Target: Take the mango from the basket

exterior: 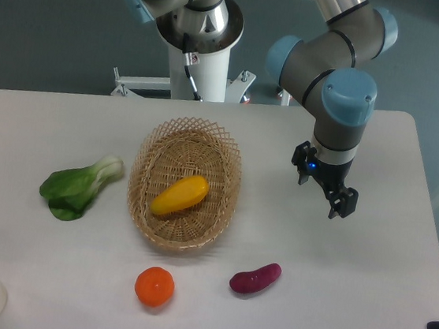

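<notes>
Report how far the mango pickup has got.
Nothing looks done yet: the mango lies inside the basket, untouched. The gripper hangs over bare table to the right of the basket, holding nothing; its jaws are open. Left: move over the basket, descend, grasp the mango and lift it out.

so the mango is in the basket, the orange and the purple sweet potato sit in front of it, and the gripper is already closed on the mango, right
Not quite. The gripper holds nothing: in the camera view it hangs over bare table to the right of the basket, well apart from the mango. The rest stands: the mango lies in the basket, and the orange and sweet potato sit in front of it.
</notes>
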`<state>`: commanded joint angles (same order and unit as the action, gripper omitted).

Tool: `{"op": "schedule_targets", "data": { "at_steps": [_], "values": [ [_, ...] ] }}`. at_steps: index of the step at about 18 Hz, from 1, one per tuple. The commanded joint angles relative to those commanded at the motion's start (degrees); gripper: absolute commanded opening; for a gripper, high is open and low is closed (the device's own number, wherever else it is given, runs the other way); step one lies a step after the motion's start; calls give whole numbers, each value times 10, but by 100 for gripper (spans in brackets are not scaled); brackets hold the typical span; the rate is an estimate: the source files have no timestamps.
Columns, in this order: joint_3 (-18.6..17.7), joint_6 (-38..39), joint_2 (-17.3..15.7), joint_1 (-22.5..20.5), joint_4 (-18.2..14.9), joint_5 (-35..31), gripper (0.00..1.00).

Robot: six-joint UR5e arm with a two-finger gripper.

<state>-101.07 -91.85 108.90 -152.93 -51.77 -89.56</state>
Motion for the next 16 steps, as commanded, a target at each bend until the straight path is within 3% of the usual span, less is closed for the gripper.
{"op": "schedule_targets", "data": {
  "at_steps": [12,16],
  "values": [
    [-5,7,-3,6,1,5,100],
    [-4,84,0,37,2,6,100]
  ]
}}
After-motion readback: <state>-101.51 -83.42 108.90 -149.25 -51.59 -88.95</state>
